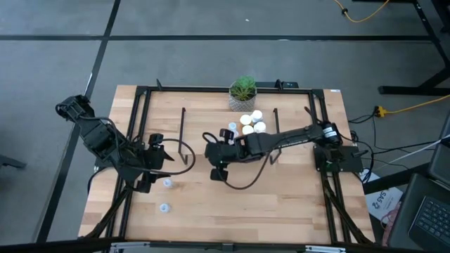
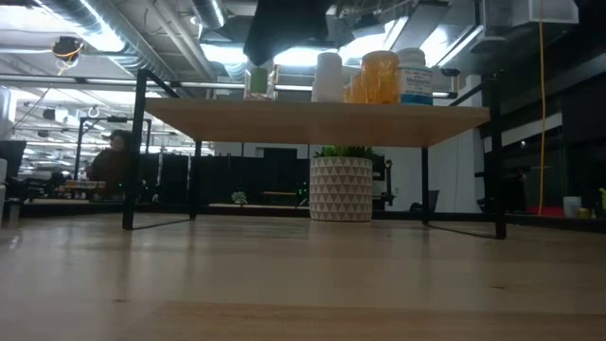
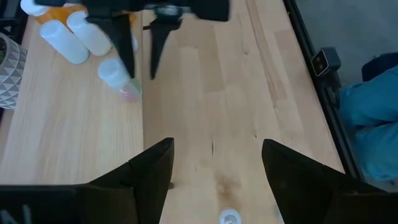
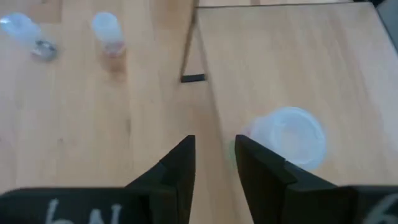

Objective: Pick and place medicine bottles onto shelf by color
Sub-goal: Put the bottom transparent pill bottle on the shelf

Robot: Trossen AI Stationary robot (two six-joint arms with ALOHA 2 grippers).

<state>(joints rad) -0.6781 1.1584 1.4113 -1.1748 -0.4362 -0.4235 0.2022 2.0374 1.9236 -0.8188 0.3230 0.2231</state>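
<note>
Right claw: over the shelf, fingers narrowly apart, empty; bottle just beside, at 2 o'clock.
Left claw: wide, empty.
Handling: light, smooth, tippable; grip mid-body.

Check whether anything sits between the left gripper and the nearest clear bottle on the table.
Nothing visible does. The left gripper, fingers open, hangs high above the small clear bottle, with only bare tabletop between them.

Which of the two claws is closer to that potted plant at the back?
The right gripper. It hangs over the shelf, a little in front of the plant and its bottles. The left gripper waits farther off, beyond the shelf's left end.
</note>
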